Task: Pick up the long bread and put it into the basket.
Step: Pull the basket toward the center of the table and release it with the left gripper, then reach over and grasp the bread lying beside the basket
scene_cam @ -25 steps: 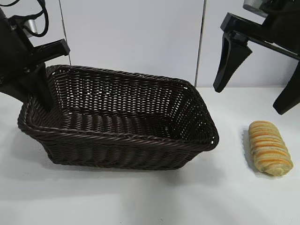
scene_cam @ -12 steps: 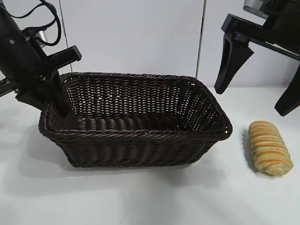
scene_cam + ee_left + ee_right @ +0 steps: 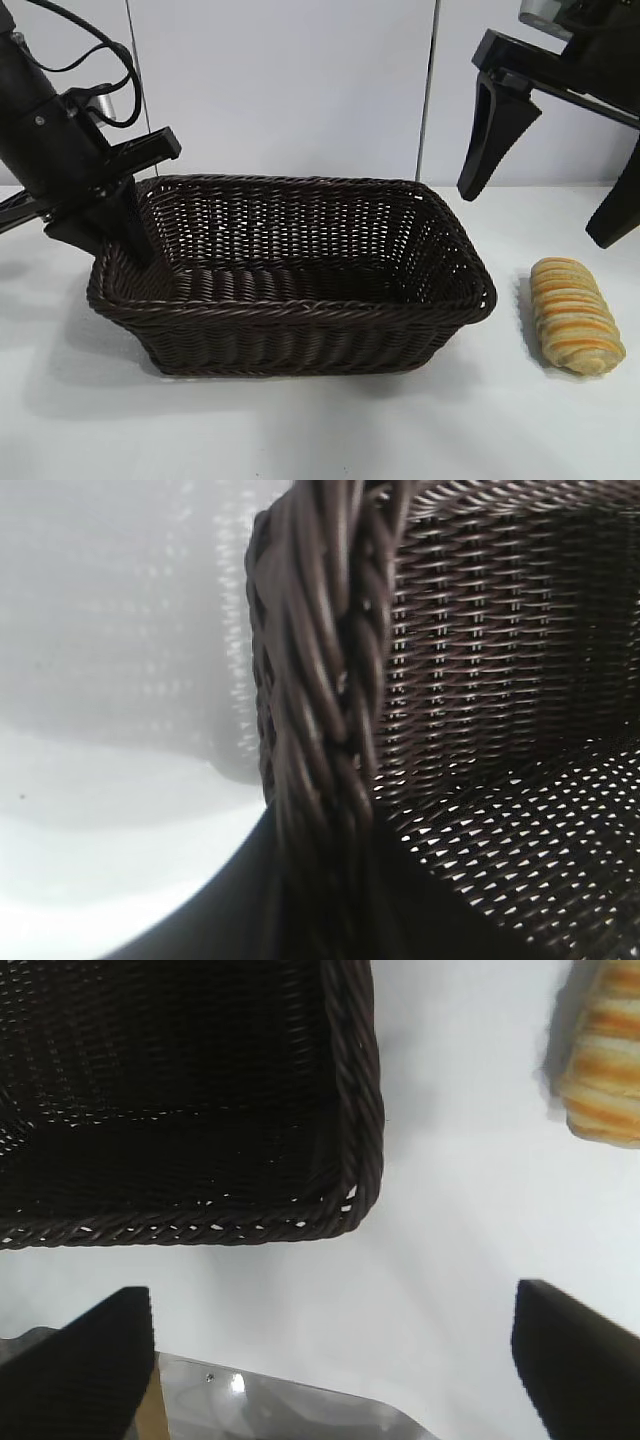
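Observation:
The long bread (image 3: 574, 315), golden-tan with crosswise stripes, lies on the white table to the right of the basket; part of it also shows in the right wrist view (image 3: 605, 1070). The dark brown wicker basket (image 3: 300, 310) stands in the middle of the table. My left gripper (image 3: 122, 222) is shut on the braided rim at the basket's left end, and the left wrist view shows that rim (image 3: 320, 730) close up. My right gripper (image 3: 535, 212) hangs open and empty above the table, behind the bread and above it. The basket's right corner shows in the right wrist view (image 3: 355, 1130).
The white table (image 3: 320, 430) has bare surface in front of the basket and between basket and bread. A white wall panel stands behind. A shiny metal part (image 3: 300, 1405) shows under the right gripper in the right wrist view.
The left gripper has drawn the basket to the right and turned it square to the camera, closer to the bread. The bread and the right arm have not moved.

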Robot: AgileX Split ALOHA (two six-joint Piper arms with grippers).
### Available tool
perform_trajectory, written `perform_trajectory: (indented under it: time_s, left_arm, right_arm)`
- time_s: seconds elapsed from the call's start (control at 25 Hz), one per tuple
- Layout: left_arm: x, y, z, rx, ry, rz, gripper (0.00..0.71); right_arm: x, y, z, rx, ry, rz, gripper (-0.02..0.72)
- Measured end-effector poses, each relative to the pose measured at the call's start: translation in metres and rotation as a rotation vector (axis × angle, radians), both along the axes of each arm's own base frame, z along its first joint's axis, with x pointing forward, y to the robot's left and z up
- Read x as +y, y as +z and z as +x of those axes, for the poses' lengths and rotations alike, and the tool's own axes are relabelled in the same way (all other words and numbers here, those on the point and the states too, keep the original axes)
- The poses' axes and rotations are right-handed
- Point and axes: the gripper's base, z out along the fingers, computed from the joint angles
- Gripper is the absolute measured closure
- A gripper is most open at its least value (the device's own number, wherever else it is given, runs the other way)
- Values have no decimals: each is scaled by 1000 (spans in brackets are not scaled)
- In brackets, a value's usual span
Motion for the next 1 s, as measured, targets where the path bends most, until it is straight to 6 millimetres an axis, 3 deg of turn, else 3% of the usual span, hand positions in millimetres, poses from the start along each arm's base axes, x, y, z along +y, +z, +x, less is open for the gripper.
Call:
perform_trajectory:
  time_s: [0.12,0.24,0.52,0.84,1.0]
  left_arm:
    - [0,1,0,6,-1,-5,184]
    - [-2,6,1,10,-13,-12,110]
    - [3,26,3,21,-38,62,84]
    - [15,72,-12,-88,-39,129,84]
    - [15,85,-19,-104,-38,113,83]
  right_arm:
    - [0,0,0,0,0,0,8]
    - [0,0,0,2,1,0,8]
    - [0,0,0,2,1,0,8]
    - [0,0,-1,11,3,-1,8]
    - [0,0,-2,23,7,-3,8]
